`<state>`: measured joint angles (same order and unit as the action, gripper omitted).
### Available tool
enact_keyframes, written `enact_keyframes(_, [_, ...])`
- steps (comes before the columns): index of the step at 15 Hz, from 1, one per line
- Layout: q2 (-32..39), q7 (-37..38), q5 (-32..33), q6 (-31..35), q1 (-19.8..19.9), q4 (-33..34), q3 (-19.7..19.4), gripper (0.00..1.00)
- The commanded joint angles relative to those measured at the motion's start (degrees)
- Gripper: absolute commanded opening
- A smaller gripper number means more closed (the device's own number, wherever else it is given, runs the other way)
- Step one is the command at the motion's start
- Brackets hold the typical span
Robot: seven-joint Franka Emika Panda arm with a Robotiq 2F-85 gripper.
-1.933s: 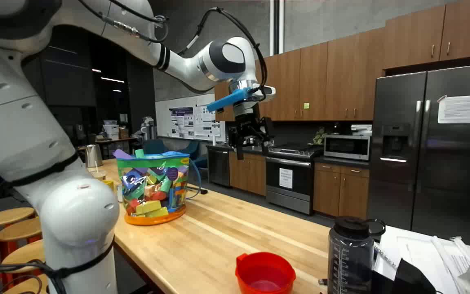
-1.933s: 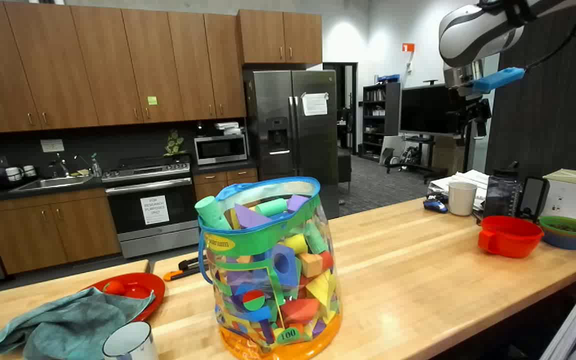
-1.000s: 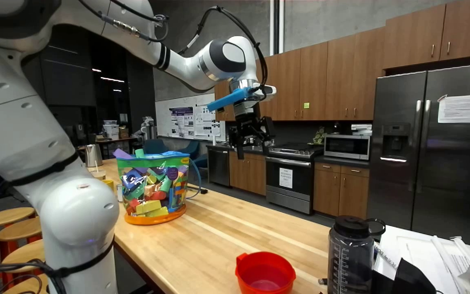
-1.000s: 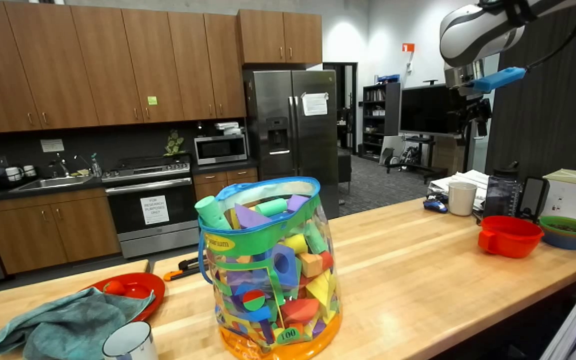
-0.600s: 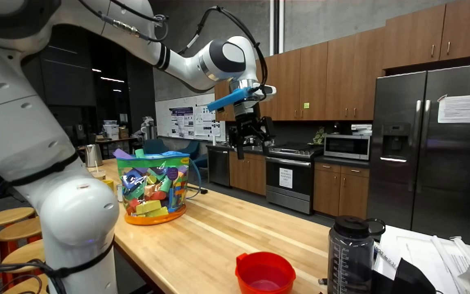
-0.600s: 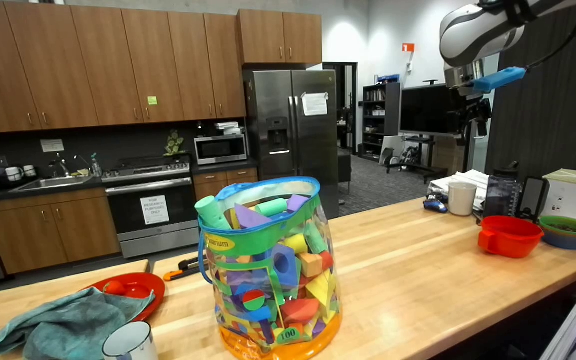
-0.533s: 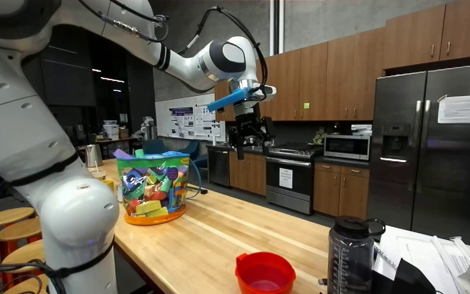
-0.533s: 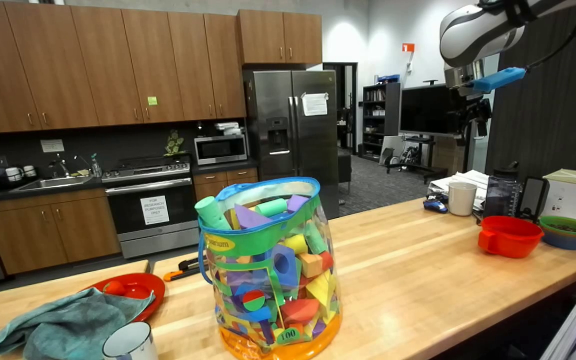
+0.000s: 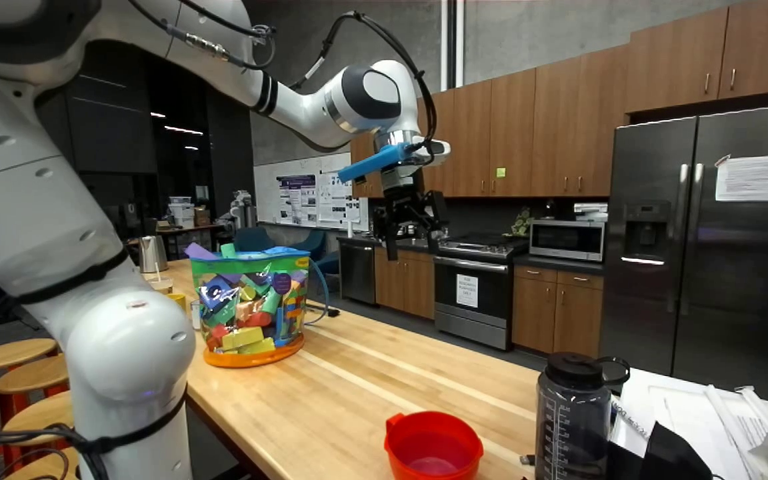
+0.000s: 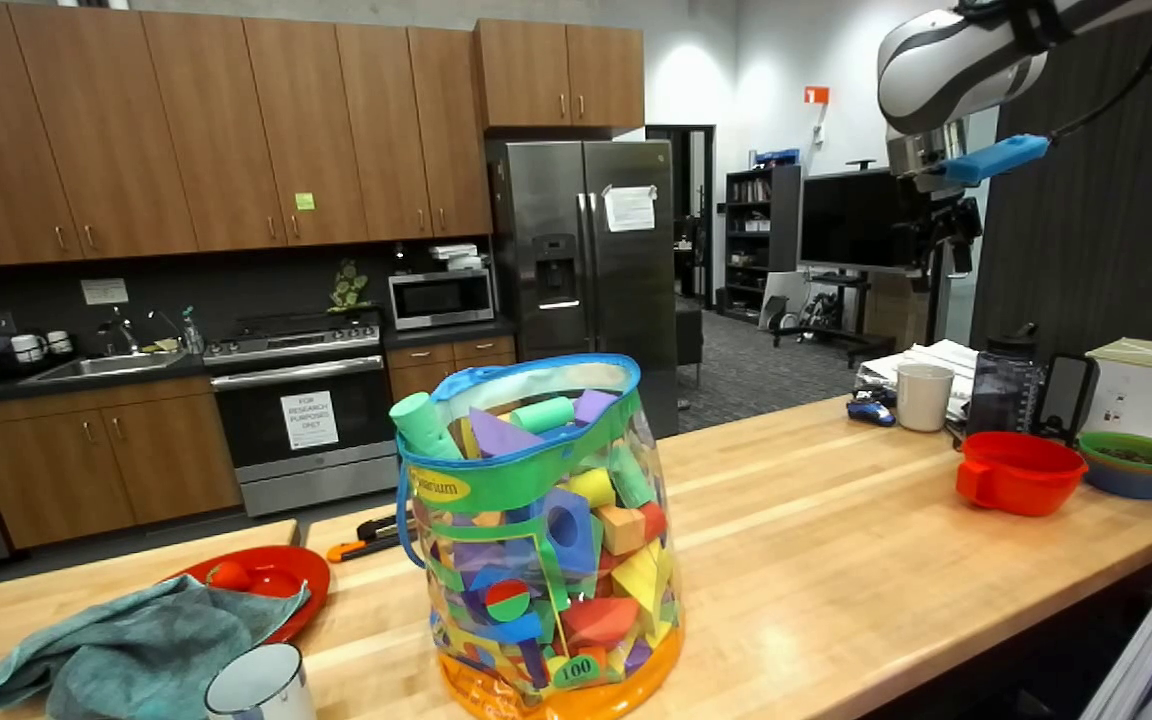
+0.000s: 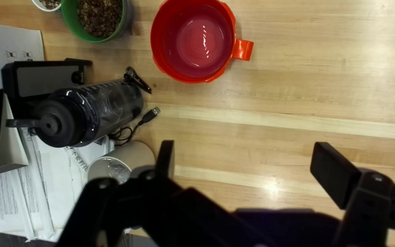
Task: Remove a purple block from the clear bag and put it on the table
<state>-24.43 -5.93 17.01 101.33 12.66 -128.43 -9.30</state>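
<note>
The clear bag (image 9: 205, 265) stands upright on the wooden table (image 9: 351, 393), full of foam blocks. It has a green and blue rim and an orange base. It also shows in an exterior view (image 10: 496, 492). A purple triangular block (image 10: 500, 434) lies at its open top, and another purple block (image 10: 593, 405) is by the far rim. A purple block (image 9: 200, 252) sticks out above the rim. My gripper (image 9: 413, 247) is open and empty, high above the table and well apart from the bag. In the wrist view the gripper (image 11: 247, 159) has only table between its fingers; the bag is out of view.
A red bowl (image 11: 197, 41), green bowl (image 11: 96, 20), dark bottle (image 11: 91, 109), beige mug (image 11: 125, 161) and papers (image 11: 57, 185) are at one table end. Beyond the bag are a red plate (image 10: 301, 575), teal cloth (image 10: 136, 640), white mug (image 10: 258, 685) and an orange-black tool (image 10: 366, 538).
</note>
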Motion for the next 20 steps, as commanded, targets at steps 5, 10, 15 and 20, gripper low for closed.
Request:
enact_keyframes(5, [-6.11,-1.87,-1.88,-2.83,-4.06,-3.65,1.02,1.0])
enact_keyframes(10, [-14.65,-2.68,-2.23,-3.8,-7.78,-9.92,3.74,1.0])
enact_keyframes(15, [-24.99,-2.35,-2.22,-5.74,-12.05,-16.52,7.7,1.0])
enact_keyframes(20, [-27.51,-1.18,-4.72,-7.3,-15.37,-17.91,9.86,1.0])
